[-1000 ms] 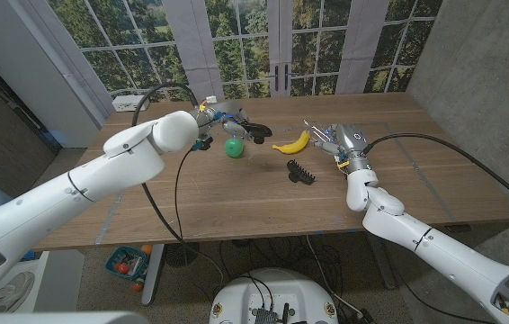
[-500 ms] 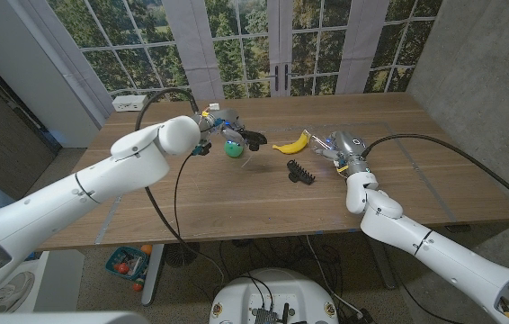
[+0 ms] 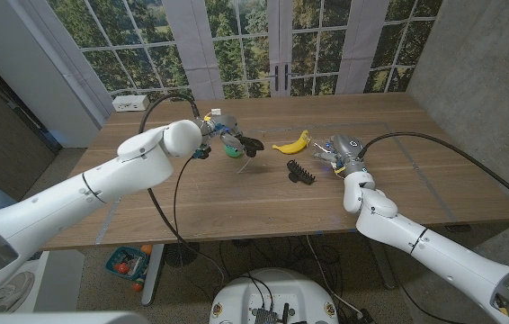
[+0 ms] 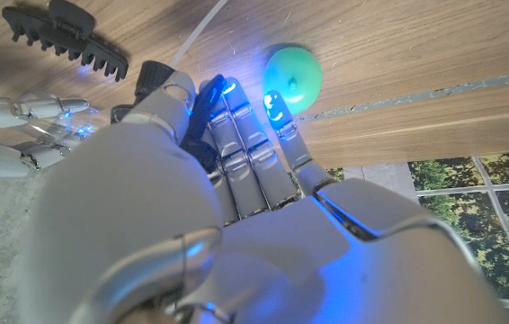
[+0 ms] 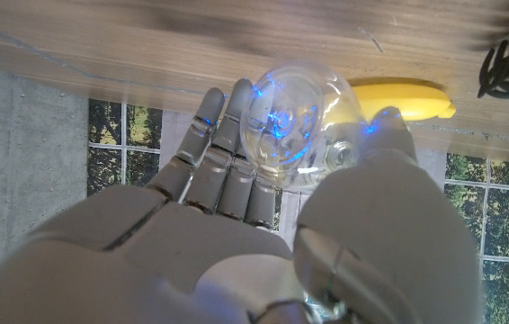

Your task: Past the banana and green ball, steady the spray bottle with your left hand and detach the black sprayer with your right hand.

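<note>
The clear round plastic spray bottle [image 5: 295,126] sits in the right hand [image 3: 340,151], in the right half of the head view, above the wooden table [image 3: 236,202]. The right wrist view shows it closely: the fingers [image 5: 223,135] lie along one side of the transparent body and the thumb is on the other side, so the right hand grips it. Blue light from the hand reflects in the plastic. The bottle carries no sprayer on it, as far as that view shows.

The black sprayer [image 3: 249,144] is in the left hand [image 3: 223,133], a little left of the centre of the head view and well apart from the spray bottle. In the left wrist view the fingers are pressed together around this black part [image 4: 158,83], and a thin pale tube [image 4: 202,25] reaches from it toward the table. How firmly it is held I cannot tell.

The green ball [image 3: 233,150] lies on the table just below the left hand in the head view, very near the fingertips [image 4: 272,94]; whether they touch it is not clear. The yellow banana [image 3: 292,142] lies between the two hands, near the centre of the frame. A black toothed hair clip [image 3: 301,171] lies just below the banana, toward the right hand.
</note>
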You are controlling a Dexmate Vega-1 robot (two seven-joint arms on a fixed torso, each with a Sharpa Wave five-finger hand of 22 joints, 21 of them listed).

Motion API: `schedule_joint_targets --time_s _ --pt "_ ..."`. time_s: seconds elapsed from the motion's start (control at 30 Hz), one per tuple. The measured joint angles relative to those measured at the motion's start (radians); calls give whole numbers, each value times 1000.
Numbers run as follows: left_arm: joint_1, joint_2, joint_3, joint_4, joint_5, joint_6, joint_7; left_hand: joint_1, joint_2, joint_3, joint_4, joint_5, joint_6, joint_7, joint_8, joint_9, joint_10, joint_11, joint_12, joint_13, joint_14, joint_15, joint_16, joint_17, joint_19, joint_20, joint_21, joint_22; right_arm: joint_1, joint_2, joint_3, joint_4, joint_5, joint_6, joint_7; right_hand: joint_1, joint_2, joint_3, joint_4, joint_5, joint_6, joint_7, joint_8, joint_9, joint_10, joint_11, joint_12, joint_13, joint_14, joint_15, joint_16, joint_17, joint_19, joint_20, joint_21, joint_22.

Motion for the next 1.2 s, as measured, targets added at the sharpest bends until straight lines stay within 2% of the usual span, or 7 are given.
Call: schedule_joint_targets --time_s 0.33,0.7,0.8,0.9,1.0,1.07,1.2 --pt "-33 -7 60 25 83 15 -40 39 2 -16 0 -3 35 -43 -5 -8 0 0 -4 -6 -65 22 -41 -15 -20 -1 -51 -5 21 2 -28 5 -4 -37 33 0 0 7 -7 0 0 0 -2 -10 0 0 -9 -6 0 0 -4 -12 0 0 -2 0" --pt "-56 -30 118 55 190 29 -86 62 4 -24 0 -3 32 -53 -10 -13 7 -8 -12 -6 -68 21 -49 -15 -20 -1 -75 -5 50 3 -61 10 -16 -86 74 0 0 14 -14 0 0 0 2 -20 -6 -6 -28 -24 -10 1 -7 -27 0 0 -11 -2" --pt "-59 -35 128 59 213 34 -96 77 8 -48 4 2 -15 -53 -23 -18 -11 -26 -29 -6 -93 28 -58 -15 -25 5 -102 -4 55 3 -67 10 -18 -94 78 9 -9 23 -24 -1 0 0 1 -24 -8 -8 -40 -31 -14 5 -11 -35 0 0 -15 -5" --pt "-66 -41 142 63 251 45 -120 75 7 -87 13 2 -79 -56 -31 -24 -32 -69 -54 -3 -135 38 -74 -16 -30 1 -140 -2 61 4 -74 10 -21 -105 85 9 -9 28 -28 -3 0 0 -12 -29 -11 -11 -43 -32 -26 7 -15 -44 0 0 -19 -5" --pt "-75 -46 157 66 285 53 -147 48 -20 -120 20 5 -132 -65 -31 -30 -50 -102 -75 -5 -174 49 -80 -17 -45 -1 -172 -2 64 4 -78 10 -23 -117 90 9 -9 32 -32 -9 0 0 -16 -29 -11 -11 -50 -35 -35 11 -19 -50 0 0 -19 -5" --pt "-86 -52 174 69 315 61 -171 24 -35 -142 23 5 -168 -67 -31 -31 -94 -101 -89 -10 -198 54 -80 -16 -49 3 -191 -2 66 3 -81 10 -23 -120 91 9 -9 30 -34 -12 -5 -5 -16 -29 -11 -11 -55 -37 -36 10 -19 -53 0 0 -19 -5" --pt "-95 -58 190 72 359 74 -207 -33 -61 -192 32 5 -272 -79 -35 -40 -223 -102 -104 -13 -282 66 -86 -17 -69 5 -242 -1 69 2 -85 10 -24 -129 94 9 -9 28 -36 -18 -20 -20 -26 -29 -33 -33 -65 -33 -47 14 -19 -60 0 0 -30 -5"
